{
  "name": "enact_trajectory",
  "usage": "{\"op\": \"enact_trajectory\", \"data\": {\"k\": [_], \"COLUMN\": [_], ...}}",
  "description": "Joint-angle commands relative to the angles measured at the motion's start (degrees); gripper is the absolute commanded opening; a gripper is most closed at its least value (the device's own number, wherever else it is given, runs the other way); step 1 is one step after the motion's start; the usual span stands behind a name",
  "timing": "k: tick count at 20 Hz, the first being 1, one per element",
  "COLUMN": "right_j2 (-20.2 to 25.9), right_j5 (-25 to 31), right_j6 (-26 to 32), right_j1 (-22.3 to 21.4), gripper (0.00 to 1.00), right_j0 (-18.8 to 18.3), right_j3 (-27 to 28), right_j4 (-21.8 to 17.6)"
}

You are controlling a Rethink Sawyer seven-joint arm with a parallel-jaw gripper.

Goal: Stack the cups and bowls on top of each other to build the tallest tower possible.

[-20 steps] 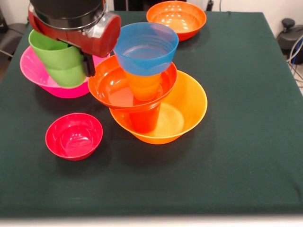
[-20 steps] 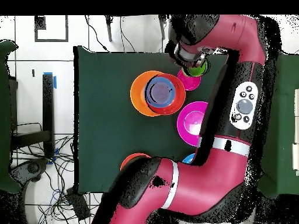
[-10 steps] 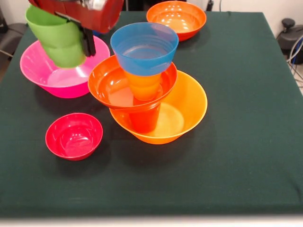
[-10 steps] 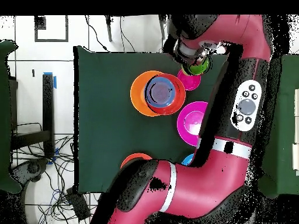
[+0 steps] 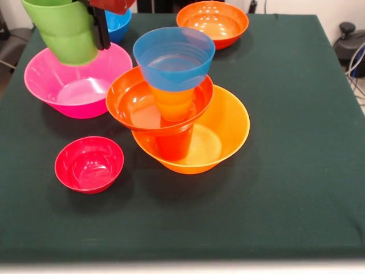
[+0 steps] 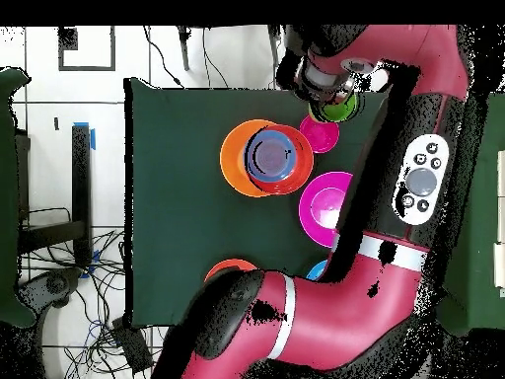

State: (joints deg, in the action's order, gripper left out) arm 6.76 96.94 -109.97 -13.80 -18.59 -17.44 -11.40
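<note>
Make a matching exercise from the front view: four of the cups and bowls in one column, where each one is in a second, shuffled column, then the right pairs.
Things:
1. light green cup
2. blue bowl
3. crimson bowl
4. pink bowl

Places:
A. alone on the cloth, nearest the camera
B. top of the tower
C. held up in the air by the end effector
D. on the cloth, below the raised cup

Pairs: 1-C, 2-B, 3-A, 4-D
</note>
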Motion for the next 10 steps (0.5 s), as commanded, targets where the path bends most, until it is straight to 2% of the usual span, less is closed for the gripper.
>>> {"op": "enact_trajectory", "data": {"k": [1,10], "right_j2": [3.4,2.1], "right_j5": [3.8,4.1], "right_j6": [1.6,-0.7], "right_j1": [-0.8,-2.1], "gripper": [0.0,0.0], "right_j0": [3.7,4.9], "right_j3": [-2.4,-3.8], "right_j4": [0.4,1.3]}}
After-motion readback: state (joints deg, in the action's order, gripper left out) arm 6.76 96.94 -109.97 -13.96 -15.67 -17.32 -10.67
